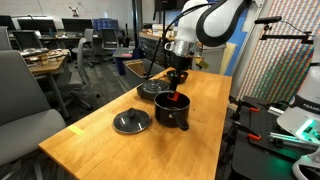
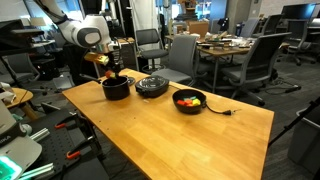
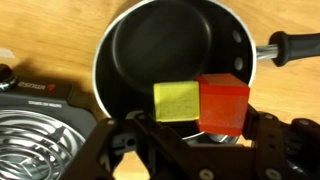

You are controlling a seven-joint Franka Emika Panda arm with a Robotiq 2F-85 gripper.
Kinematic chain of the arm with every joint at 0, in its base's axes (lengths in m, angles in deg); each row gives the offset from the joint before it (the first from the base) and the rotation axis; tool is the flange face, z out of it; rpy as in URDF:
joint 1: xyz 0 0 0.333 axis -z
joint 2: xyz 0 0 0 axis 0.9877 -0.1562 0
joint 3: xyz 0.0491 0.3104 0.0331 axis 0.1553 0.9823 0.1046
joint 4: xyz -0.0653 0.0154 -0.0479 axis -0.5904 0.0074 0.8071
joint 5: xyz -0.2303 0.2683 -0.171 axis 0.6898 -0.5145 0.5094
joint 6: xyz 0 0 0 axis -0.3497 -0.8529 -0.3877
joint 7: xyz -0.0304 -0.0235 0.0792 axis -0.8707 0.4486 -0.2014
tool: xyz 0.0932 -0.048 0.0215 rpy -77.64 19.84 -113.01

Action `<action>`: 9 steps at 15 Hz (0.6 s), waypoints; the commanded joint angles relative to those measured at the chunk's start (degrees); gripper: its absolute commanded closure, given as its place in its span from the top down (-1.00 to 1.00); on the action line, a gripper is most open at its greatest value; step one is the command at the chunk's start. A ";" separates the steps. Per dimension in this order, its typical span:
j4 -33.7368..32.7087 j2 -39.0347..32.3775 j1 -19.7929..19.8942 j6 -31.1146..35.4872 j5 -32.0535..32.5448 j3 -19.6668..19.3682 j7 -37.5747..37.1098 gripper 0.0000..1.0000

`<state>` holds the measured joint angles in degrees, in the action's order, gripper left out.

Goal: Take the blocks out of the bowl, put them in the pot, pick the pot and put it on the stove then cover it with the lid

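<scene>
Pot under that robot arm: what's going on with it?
The arm's gripper grips a yellow block and a red block side by side, just above the open pot. What shows of the pot's inside is empty. The pot stands on the table beside the stove, not on it. Other blocks lie in the bowl farther along the table.

Our white-and-black arm (image 1: pixel 215 20)
We see glossy rounded white links, dark joint rings, and a matte black gripper (image 3: pixel 198 122).
</scene>
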<state>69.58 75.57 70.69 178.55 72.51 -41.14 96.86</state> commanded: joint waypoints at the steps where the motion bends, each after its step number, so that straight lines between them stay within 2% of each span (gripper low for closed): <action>1: -6.35 -5.41 2.55 -2.16 2.54 -2.46 -0.19 -0.01; 5: -12.27 -10.27 5.95 -9.32 -1.76 -1.71 0.73 -0.01; 9: -13.32 -11.20 5.99 -13.03 -1.53 -2.29 -0.55 -0.01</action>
<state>57.98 66.46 76.12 168.14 71.66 -43.64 96.59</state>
